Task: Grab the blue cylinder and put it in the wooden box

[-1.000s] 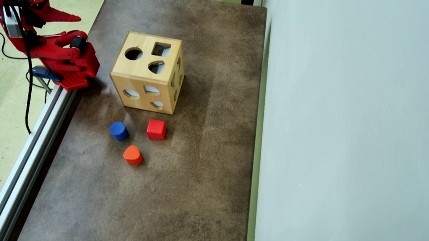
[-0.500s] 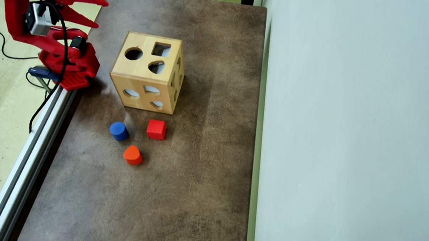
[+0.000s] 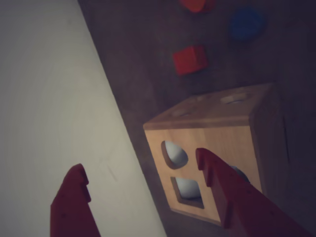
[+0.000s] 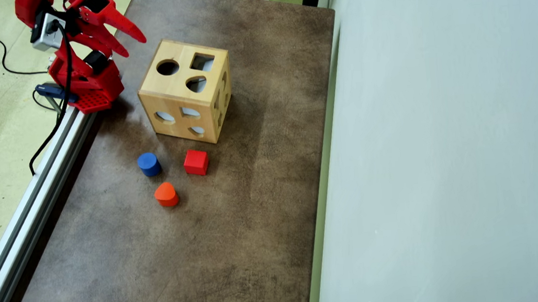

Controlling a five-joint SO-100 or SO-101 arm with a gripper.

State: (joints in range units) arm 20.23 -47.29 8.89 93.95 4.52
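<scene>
I'm holding the gripper [image 4: 132, 44] spread and empty, the blue cylinder [image 4: 148, 164] sitting well beyond the fingertips past the wooden box [image 4: 185, 91]; likely light, rigid, smooth, so I'm planning to pinch its curved sides.

box [image 4: 183, 91]: light wood, smooth, faint sheen
cylinder [image 4: 148, 164]: matt blue paint
cube [image 4: 196, 162]: matt red paint
table [image 4: 236, 221]: mottled brown, matt, worn
gripper [image 4: 133, 44]: red plastic, matt
rail [image 4: 25, 223]: brushed metal, at table's 9 o'clock

Dim, blurry wrist view; overhead bright.
</scene>
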